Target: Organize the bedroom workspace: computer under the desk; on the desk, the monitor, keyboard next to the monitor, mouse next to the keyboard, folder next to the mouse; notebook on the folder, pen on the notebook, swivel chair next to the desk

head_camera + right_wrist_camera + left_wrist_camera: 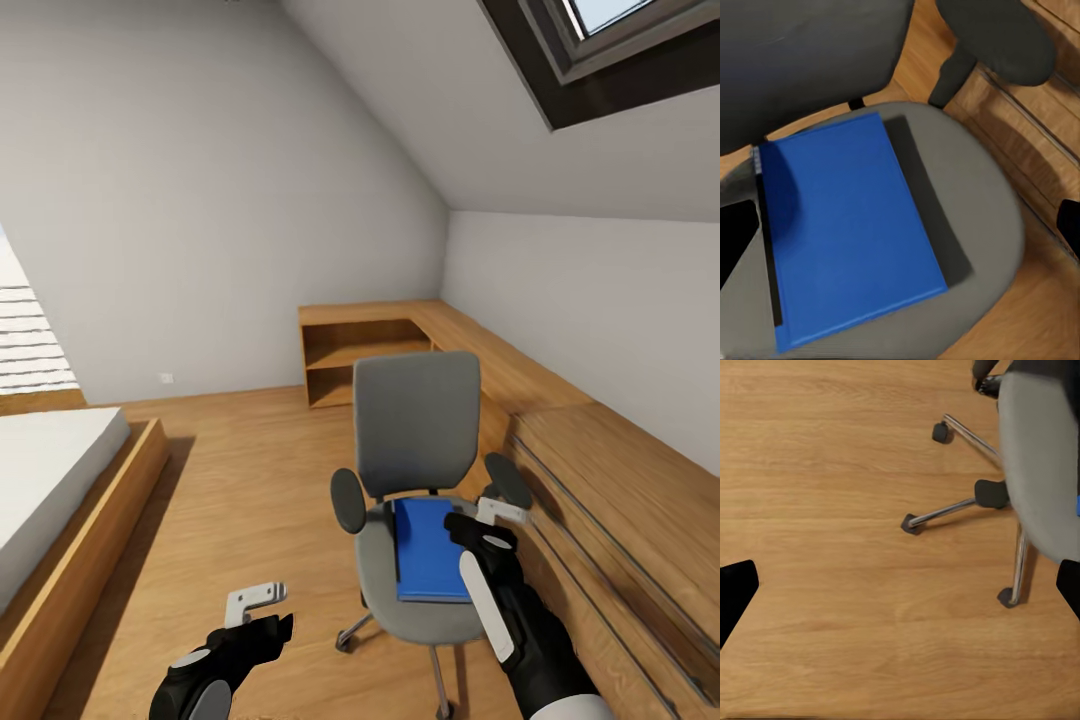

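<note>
The grey swivel chair (415, 420) stands on the plank floor of the bedroom, close to the low wooden cabinets. The blue folder (430, 545) lies flat on its seat, black spine toward the chair's left side. My right gripper (487, 525) hovers open just above the folder's right edge; in the right wrist view the folder (844, 232) lies between the spread fingertips (736, 240). My left gripper (262, 615) hangs open over bare floor left of the chair, to the side of the chair's metal base (967, 506). The desk, computer, monitor, keyboard, mouse, notebook and pen are out of view.
Low wooden cabinets (600, 470) run along the right wall, touching distance from the chair's right armrest (508, 480). An open shelf unit (360, 355) stands at the back corner. A bed (50, 480) on a wooden frame is at the left. Open floor (250, 480) lies between.
</note>
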